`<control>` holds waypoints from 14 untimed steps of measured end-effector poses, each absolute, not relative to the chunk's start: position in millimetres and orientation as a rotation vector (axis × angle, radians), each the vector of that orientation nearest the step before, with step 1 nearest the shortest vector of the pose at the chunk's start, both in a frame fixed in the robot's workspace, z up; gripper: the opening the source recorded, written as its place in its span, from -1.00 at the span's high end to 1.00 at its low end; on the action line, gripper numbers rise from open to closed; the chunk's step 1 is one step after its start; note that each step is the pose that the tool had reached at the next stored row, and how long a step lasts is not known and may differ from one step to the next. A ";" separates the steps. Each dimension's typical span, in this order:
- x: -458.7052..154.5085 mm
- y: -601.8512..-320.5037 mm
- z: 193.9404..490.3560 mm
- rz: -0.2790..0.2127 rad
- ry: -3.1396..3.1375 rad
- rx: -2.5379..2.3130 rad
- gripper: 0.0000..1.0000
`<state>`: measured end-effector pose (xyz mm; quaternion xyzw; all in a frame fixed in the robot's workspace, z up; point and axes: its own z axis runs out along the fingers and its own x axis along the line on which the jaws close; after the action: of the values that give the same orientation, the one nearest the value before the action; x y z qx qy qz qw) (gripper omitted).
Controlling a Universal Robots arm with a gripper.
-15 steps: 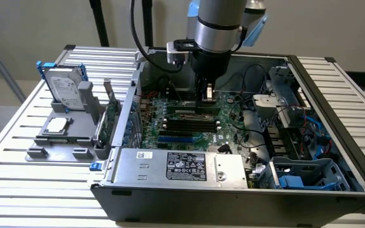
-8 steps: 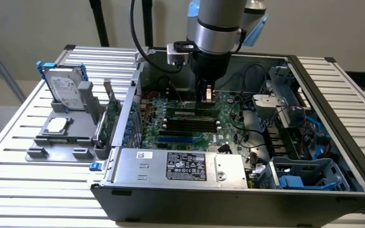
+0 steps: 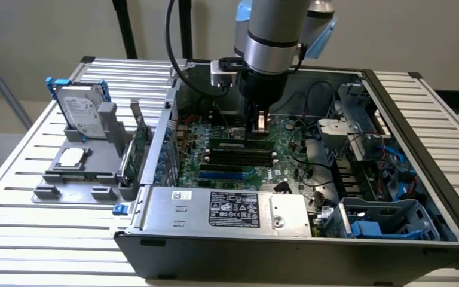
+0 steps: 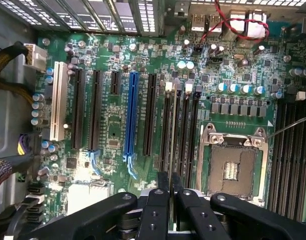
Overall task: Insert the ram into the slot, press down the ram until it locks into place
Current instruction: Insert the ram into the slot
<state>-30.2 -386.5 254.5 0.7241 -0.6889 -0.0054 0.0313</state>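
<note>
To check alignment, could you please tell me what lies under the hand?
The green motherboard with parallel black slots; what lies directly beneath the hand is hidden.

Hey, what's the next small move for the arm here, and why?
Probably a short, straight push down. The hand looks closed on the ram, which stands on edge along the slot under it, in line with the other black sockets. I cannot tell whether it has locked.

Arm (image 3: 271,36) stands vertical at the far middle, wrist pointing straight down; gripper (image 3: 259,131) hangs low, fingers (image 4: 161,195) nearly touching.
</note>
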 end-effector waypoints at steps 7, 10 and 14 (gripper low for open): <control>-30.2 -386.4 244.5 -0.017 -2.135 2.218 0.73; -30.2 -386.5 243.0 -0.017 -2.141 2.212 0.73; -30.2 -386.7 240.9 -0.018 -2.142 2.212 0.73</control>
<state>-30.2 -386.7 240.9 0.7179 -0.6954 -0.0057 0.0312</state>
